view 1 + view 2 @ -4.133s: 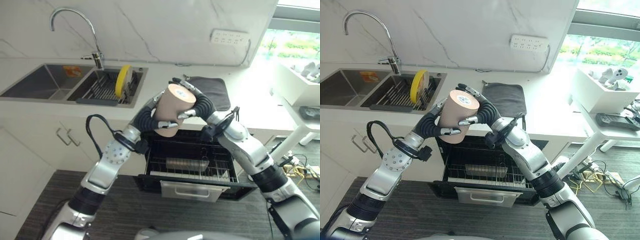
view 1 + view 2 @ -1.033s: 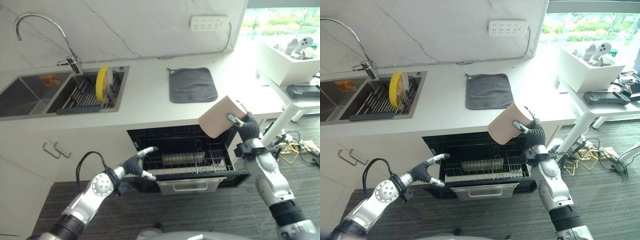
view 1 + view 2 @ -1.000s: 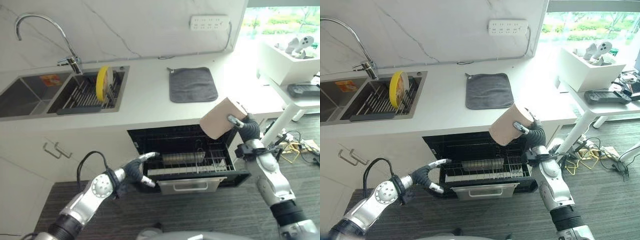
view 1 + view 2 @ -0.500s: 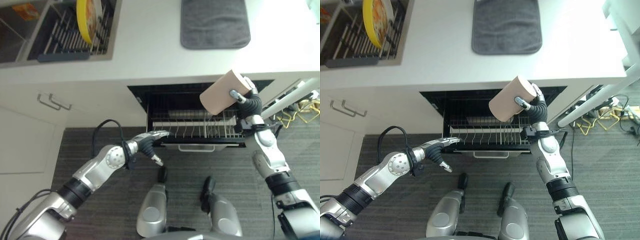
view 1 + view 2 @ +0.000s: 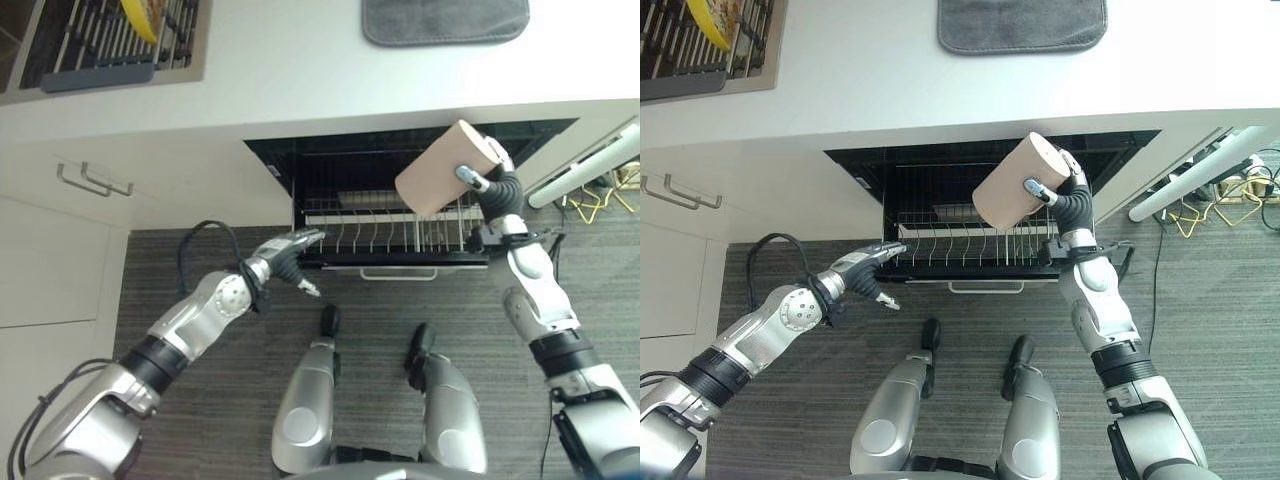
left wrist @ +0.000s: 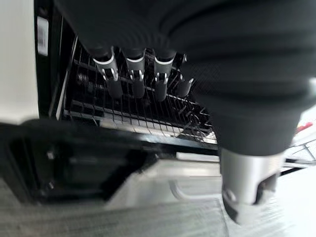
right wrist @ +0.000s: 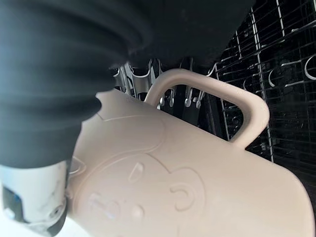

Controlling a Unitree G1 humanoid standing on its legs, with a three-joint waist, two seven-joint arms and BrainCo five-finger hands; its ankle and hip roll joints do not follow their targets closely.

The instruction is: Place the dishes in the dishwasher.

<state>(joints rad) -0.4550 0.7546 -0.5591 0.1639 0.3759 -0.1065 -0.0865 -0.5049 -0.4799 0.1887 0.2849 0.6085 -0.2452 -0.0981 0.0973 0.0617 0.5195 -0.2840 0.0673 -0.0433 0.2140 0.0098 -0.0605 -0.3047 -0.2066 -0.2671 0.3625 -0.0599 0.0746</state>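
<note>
A beige mug (image 5: pixel 438 170) with a raised face pattern (image 7: pixel 187 187) is tilted in the air above the right part of the pulled-out dishwasher rack (image 5: pixel 375 240). My right hand (image 5: pixel 487 178) is shut on it, with fingers behind the handle (image 7: pixel 217 98). My left hand (image 5: pixel 287 253) is low at the rack's front left corner. Its fingers (image 6: pixel 132 74) are straight and point at the wire rack (image 6: pixel 148 113), the hand open and holding nothing. A greyish item (image 5: pixel 357 199) lies at the back of the rack.
The white counter (image 5: pixel 300 70) overhangs the dishwasher opening. A grey mat (image 5: pixel 445 18) lies on it, and a yellow plate (image 5: pixel 712 20) stands in the sink's drying rack. Cabinet doors with handles (image 5: pixel 95 180) are to the left, and a white table leg (image 5: pixel 590 165) to the right.
The camera has tilted further down, so the whole picture has shifted. My left hand let go of the mug and dropped to the rack's front corner. My right hand alone carries the mug over the rack.
</note>
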